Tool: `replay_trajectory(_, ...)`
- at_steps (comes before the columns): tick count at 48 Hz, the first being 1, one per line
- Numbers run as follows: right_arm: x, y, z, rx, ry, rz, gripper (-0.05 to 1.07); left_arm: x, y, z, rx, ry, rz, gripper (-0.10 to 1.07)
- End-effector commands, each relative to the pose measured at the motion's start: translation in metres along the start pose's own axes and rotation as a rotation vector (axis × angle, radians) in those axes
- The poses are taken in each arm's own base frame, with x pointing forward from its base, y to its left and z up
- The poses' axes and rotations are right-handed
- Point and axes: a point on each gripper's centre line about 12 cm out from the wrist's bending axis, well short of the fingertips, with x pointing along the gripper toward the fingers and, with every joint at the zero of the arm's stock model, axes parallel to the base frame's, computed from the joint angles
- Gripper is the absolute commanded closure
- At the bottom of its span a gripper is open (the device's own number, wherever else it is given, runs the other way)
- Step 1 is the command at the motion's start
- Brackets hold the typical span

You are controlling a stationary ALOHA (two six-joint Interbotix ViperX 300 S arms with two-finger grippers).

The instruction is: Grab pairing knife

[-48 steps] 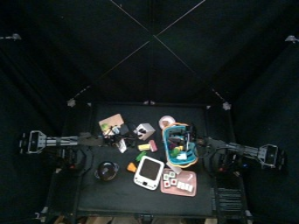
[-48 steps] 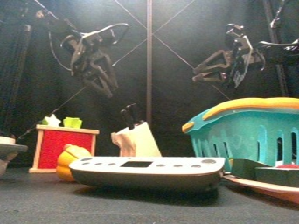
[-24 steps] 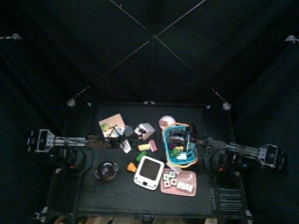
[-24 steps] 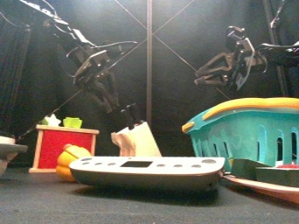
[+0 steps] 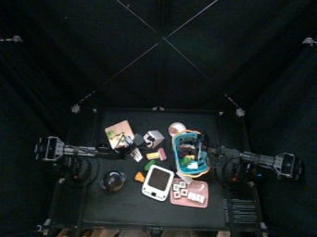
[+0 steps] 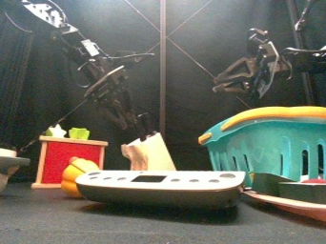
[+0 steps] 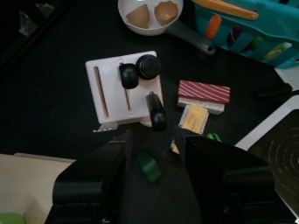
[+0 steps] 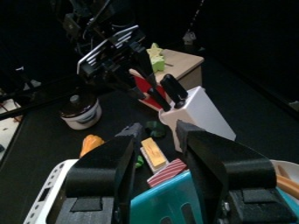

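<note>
A white knife block [image 7: 117, 87] stands near the table's middle with three black handles [image 7: 155, 110] sticking out of it; I cannot tell which handle is the pairing knife. My left gripper [image 7: 163, 171] hangs open above and just short of the block, nothing between its jaws. In the front view the left gripper [image 6: 118, 107] hangs a little above and left of the block [image 6: 152, 152]. Seen from above, the block [image 5: 151, 138] lies right of that gripper. My right gripper [image 8: 170, 150] is open and empty, held high at the right [image 6: 250, 69].
A teal basket [image 6: 274, 141] with a yellow rim stands right of the block. A white cooktop [image 6: 159, 186] lies at the front, a red box [image 6: 71, 160] at the left. A bowl of brown food [image 7: 152, 10] and a red packet [image 7: 205, 92] sit near the block.
My left arm has swung right and down toward the knife block, its jaws still open. The right arm has not moved.
</note>
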Motion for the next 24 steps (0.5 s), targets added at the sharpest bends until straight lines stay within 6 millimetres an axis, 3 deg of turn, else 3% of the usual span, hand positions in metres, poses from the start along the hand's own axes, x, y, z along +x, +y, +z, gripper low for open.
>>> replay_trajectory(1, -0.001, 0.0, 0.007, -0.006, -0.026, 0.0, 0.25, -0.002, -0.002, 0.013, -0.007, -0.039, -0.002, 0.16)
replay_trajectory(24, -0.001, -0.005, 0.003, -0.006, 0.001, -0.027, 0.25, 0.013, -0.006, 0.02, -0.03, -0.046, 0.016, 0.18)
